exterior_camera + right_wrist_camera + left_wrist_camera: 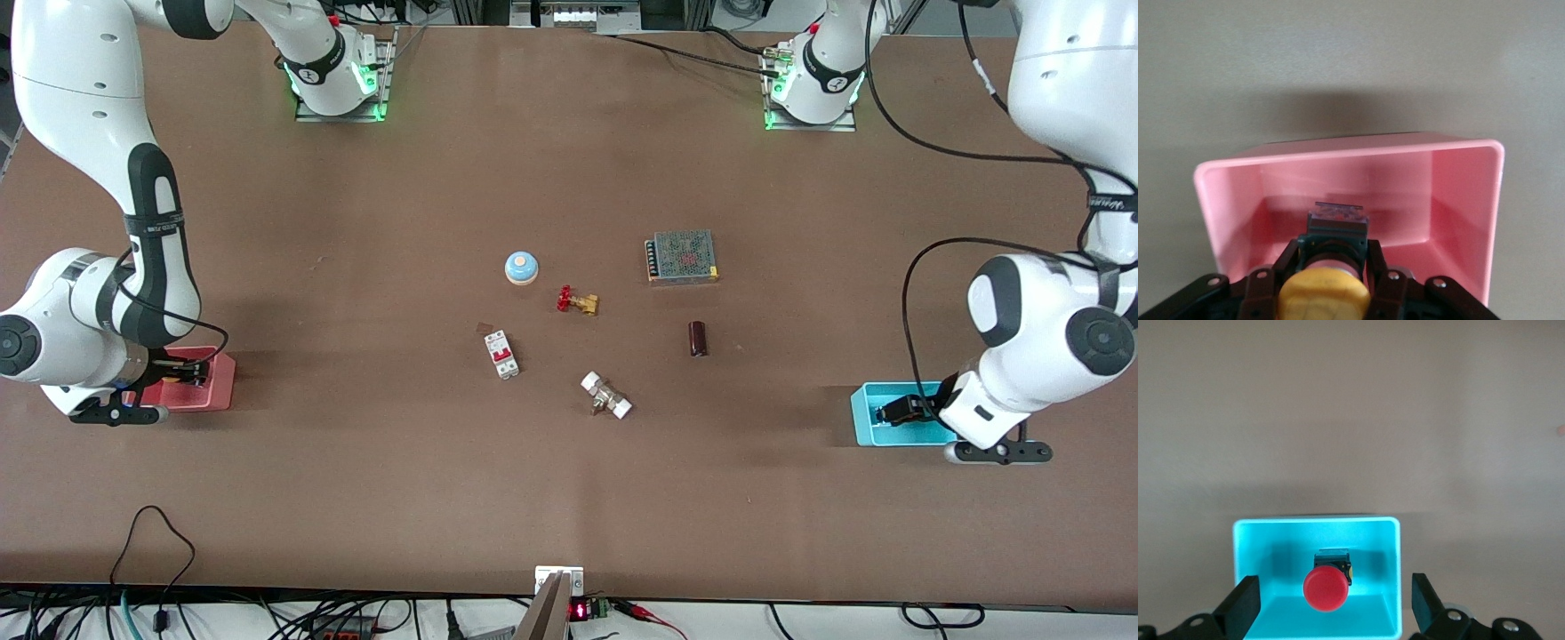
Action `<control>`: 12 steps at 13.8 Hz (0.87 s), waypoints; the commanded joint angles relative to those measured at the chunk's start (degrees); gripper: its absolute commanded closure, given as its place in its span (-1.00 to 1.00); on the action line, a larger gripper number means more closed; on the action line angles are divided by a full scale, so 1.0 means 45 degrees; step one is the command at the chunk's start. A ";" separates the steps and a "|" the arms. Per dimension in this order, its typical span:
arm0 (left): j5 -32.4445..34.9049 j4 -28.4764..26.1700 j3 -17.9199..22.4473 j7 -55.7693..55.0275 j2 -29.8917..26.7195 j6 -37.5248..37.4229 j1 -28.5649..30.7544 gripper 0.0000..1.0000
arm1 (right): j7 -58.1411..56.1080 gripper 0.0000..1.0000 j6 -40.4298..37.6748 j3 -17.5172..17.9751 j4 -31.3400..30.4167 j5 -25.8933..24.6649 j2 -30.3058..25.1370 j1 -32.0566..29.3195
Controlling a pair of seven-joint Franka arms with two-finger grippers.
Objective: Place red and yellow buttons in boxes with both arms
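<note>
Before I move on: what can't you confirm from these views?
- Front view: both buttons hidden by the arms over the pink bin and cyan bin.
- Right wrist view: whether the yellow button touches the bin floor, hidden by the right gripper.
- Left wrist view: left gripper cut off by the edge.

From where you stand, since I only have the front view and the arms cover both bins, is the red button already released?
Observer: Yes. In the left wrist view the red button lies in the cyan bin, and the left gripper stands open around it, fingers clear of it.
Operator: And the yellow one?
Observer: Not yet. The right gripper is shut on the yellow button, held within the pink bin.
Operator: Is it touching the bin's floor?
Observer: I cannot tell; the button's base hides the contact.
</note>
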 commanded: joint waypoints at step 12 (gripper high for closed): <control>-0.0295 -0.0574 -0.0853 0.0208 -0.6065 -0.5347 0.0152 -1.00 | -0.0449 -1.00 -0.0031 0.0045 0.0056 0.0933 -0.0581 -0.0059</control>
